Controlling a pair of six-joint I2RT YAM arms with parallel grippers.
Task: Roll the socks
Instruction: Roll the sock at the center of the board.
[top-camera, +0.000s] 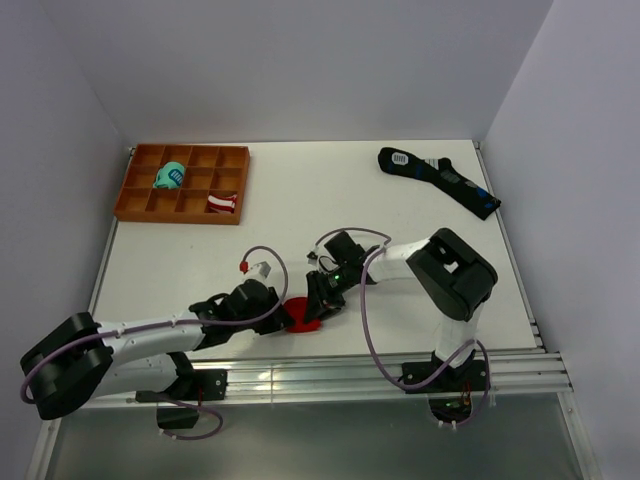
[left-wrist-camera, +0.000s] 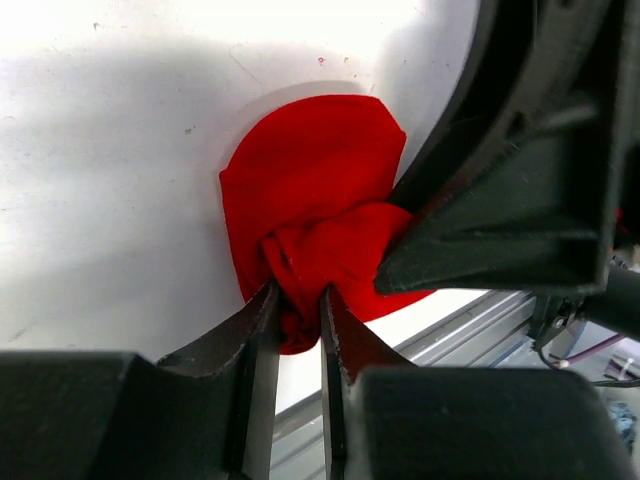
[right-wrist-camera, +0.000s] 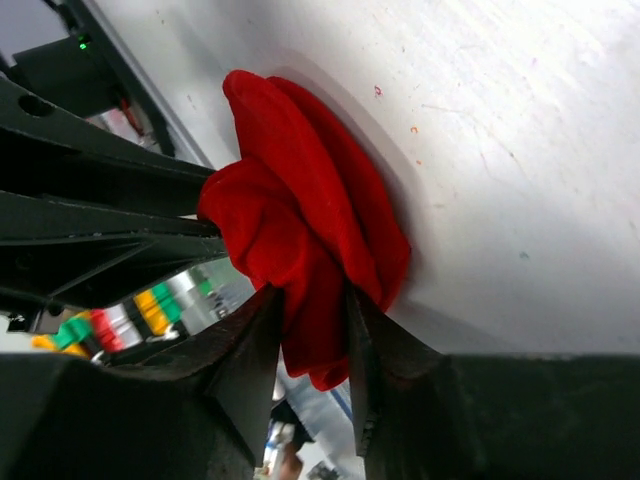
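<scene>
The red socks (top-camera: 303, 315) form a bunched bundle on the white table near its front edge, between the two arms. My left gripper (top-camera: 285, 316) is shut on a fold of the red socks (left-wrist-camera: 305, 235) from the left. My right gripper (top-camera: 318, 297) is opening around the red socks (right-wrist-camera: 300, 240) from the right. The two grippers almost touch each other. In the left wrist view the right gripper's black body (left-wrist-camera: 510, 180) covers part of the bundle. No white motif shows.
An orange compartment tray (top-camera: 135, 195) stands at the back left, holding a teal bundle (top-camera: 169, 177) and a red-and-white striped bundle (top-camera: 222, 203). Long black socks (top-camera: 438, 180) with blue marks lie at the back right. The metal rail (top-camera: 340, 375) runs along the front edge.
</scene>
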